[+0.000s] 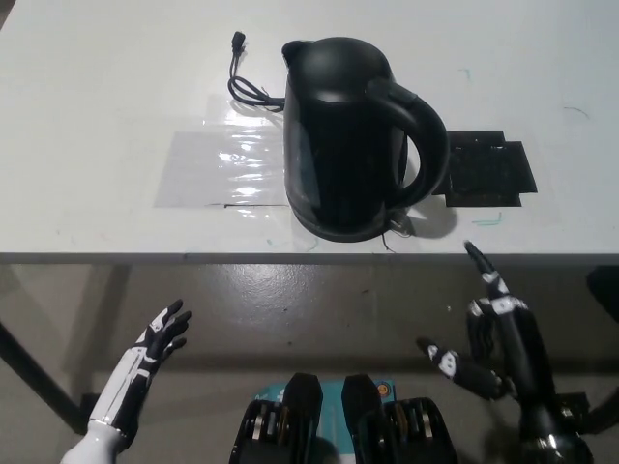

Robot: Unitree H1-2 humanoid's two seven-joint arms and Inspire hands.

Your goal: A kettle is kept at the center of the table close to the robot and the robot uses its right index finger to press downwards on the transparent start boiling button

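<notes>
You see a black kettle [348, 135] standing upright near the front edge of a white table [97, 97], handle to your right. Your black right hand [488, 333] hovers below the edge, open, one finger pointing up. Your white left hand [155, 348] rests low, open.

The kettle [348, 135] hides its own base and start button; the desk [97, 97] runs past the edges.

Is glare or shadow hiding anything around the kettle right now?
Head view: bright glare on the clear plastic sheet left of the kettle; the black kettle body shows little detail; its base button area is dim and hard to make out; focus looks sharp overall.
</notes>
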